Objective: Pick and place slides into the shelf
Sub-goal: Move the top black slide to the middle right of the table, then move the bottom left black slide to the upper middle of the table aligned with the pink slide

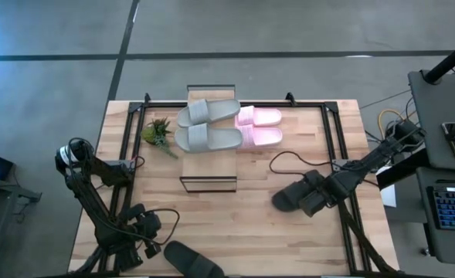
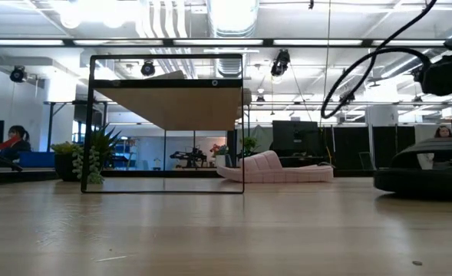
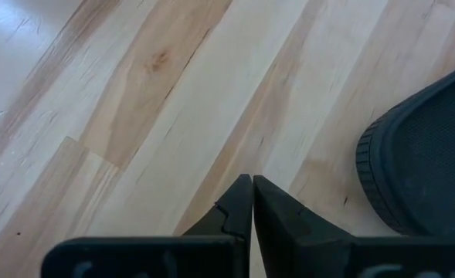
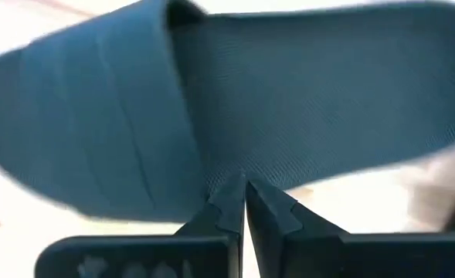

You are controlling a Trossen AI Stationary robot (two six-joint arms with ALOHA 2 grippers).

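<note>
Start with the wide pale wooden bench (image 1: pixel 235 224): you have the small rack-like shelf with a light plank top and thin black frame (image 1: pixel 208 166) standing near its far middle. The pair of grey foam slides (image 1: pixel 208 126) already sits on top of that shelf, and the pair of pink foam slides (image 1: pixel 259 127) lies on the bench just beside it, lower than the grey ones. So one pair looks placed, and the black pair is what you are working on now.

One black foam slide (image 1: pixel 289 198) lies on the bench to the right of the shelf, with your right claw (image 1: pixel 314 199) right at it. In the right wrist view the two fingers are pressed together, tips at the edge of the sole next to the wide strap; they grip nothing. The other black foam slide (image 1: pixel 192 259) lies at the near edge, just beside your left claw (image 1: pixel 151 249), which is also closed and empty, pointing down at bare wood.

By my reading, you are at the approach for the right-hand black slide, not yet at the grasp. Your next move calls for parting the right claw's fingers, setting them either side of the strap or the sole's edge, then closing firmly. The foam is soft and will likely give, so take a deep bite before you lift.
</note>
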